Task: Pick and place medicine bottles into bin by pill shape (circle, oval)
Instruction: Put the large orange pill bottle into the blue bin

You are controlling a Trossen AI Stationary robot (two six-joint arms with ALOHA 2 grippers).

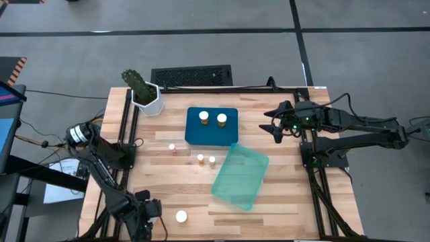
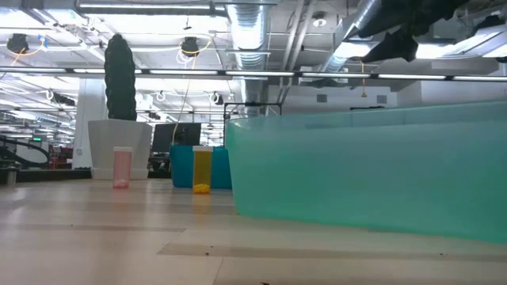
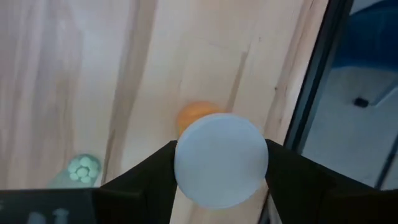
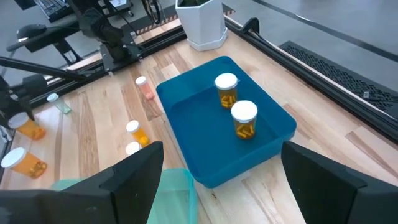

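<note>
My left gripper (image 1: 146, 210) is at the table's near left, shut on an amber bottle with a white cap (image 3: 221, 158); the high view hides that bottle under the arm. Another white-capped amber bottle (image 1: 181, 216) stands just right of it. A pale bottle (image 1: 172, 148) and two small amber bottles (image 1: 200, 159) (image 1: 212, 161) stand at mid-table. Two amber bottles (image 1: 203, 117) (image 1: 222, 119) stand in the blue bin (image 1: 195, 134). My right gripper (image 1: 274, 126) is open and empty, above the table right of the blue bin. My left gripper pinches the round white cap by its two opposite sides (image 3: 186, 163) between its two fingers (image 3: 152, 171). The wrist view looks straight onto the cap's top, with the amber body (image 3: 194, 115) beyond it. Whether the bottle's base is on the wood, I cannot tell.
A teal bin (image 1: 240, 176) lies slanted at centre right, near the blue bin's corner. A white hexagonal pot with a green plant (image 1: 146, 99) stands at the far left. A small pale bottle (image 3: 83, 169) stands upright near my left gripper.
</note>
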